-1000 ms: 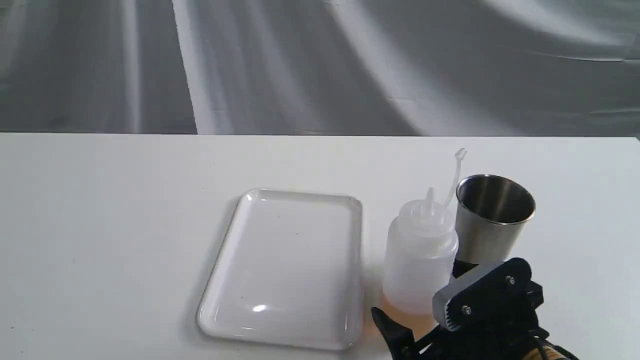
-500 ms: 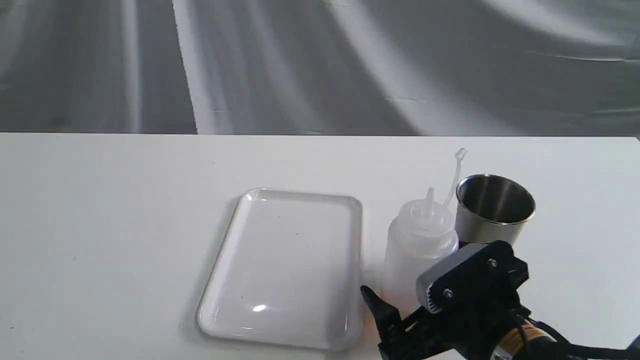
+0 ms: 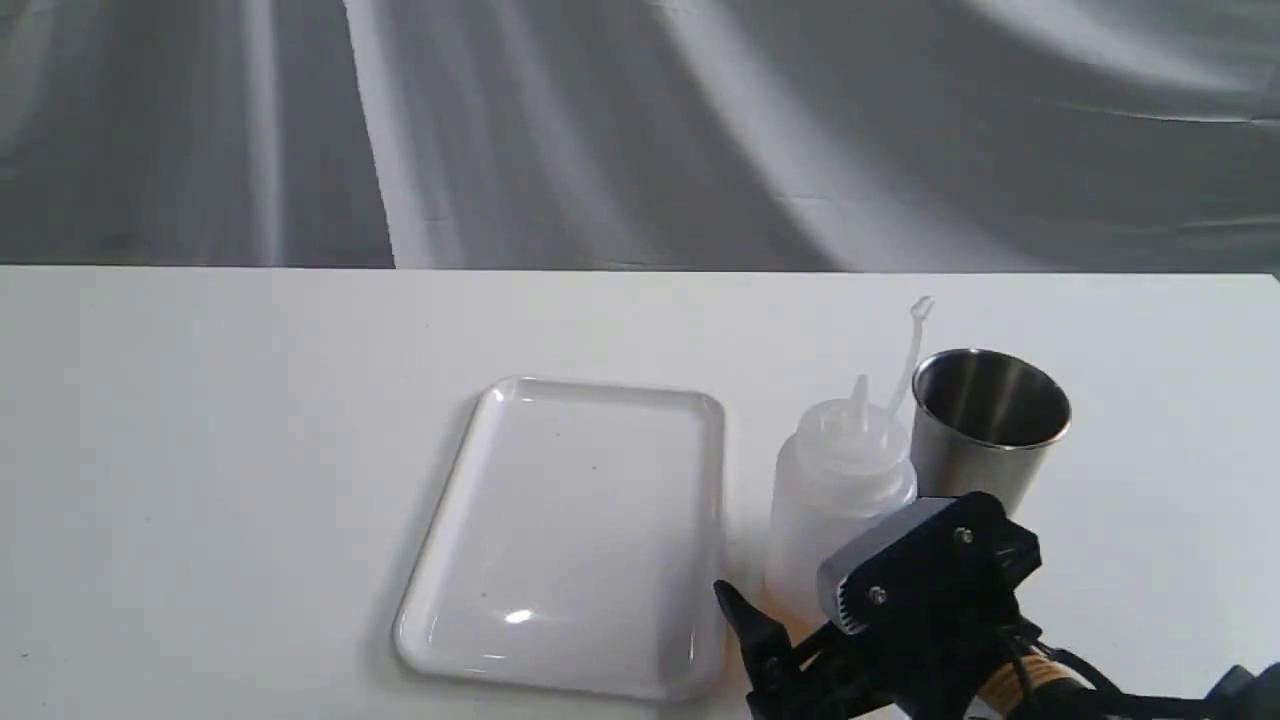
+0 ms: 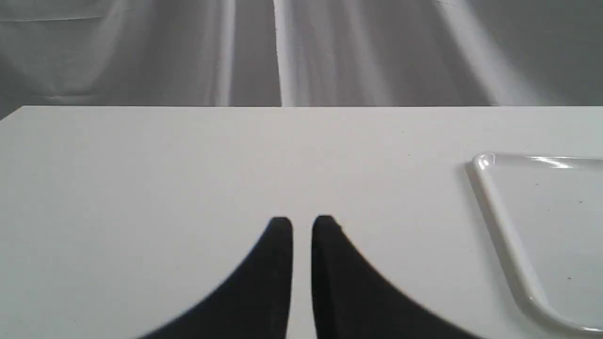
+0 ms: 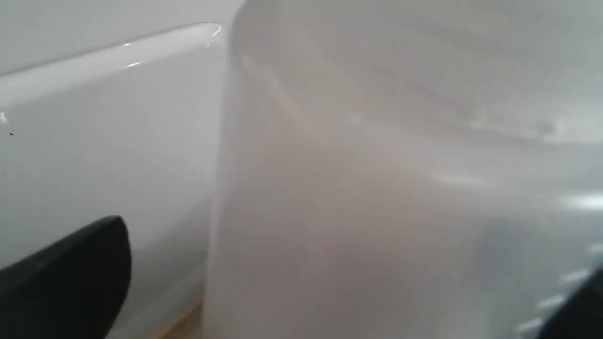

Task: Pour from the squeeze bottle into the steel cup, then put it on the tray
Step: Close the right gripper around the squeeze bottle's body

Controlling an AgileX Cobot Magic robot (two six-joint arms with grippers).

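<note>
- In the exterior view, a white surface [image 3: 250,450] is seen before a grey draped backdrop [image 3: 640,130]. The tray [image 3: 570,520] lies mid-surface. The squeeze bottle [image 3: 835,490] stands upright just right of it, with the steel cup [image 3: 985,430] just beside. The right pincer [image 3: 800,590] is spread apart around the bottle's base.
- In the left wrist view, the left pincer [image 4: 302,223] is drawn together above the surface, gripping nothing.
- In the right wrist view, the bottle fills the frame, and one black finger [image 5: 70,273] is seen apart from its wall.

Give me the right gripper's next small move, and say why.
Probably close the right gripper on the squeeze bottle: its jaws stand open on either side of the bottle's lower body, which stands upright on the table, not yet gripped.
</note>
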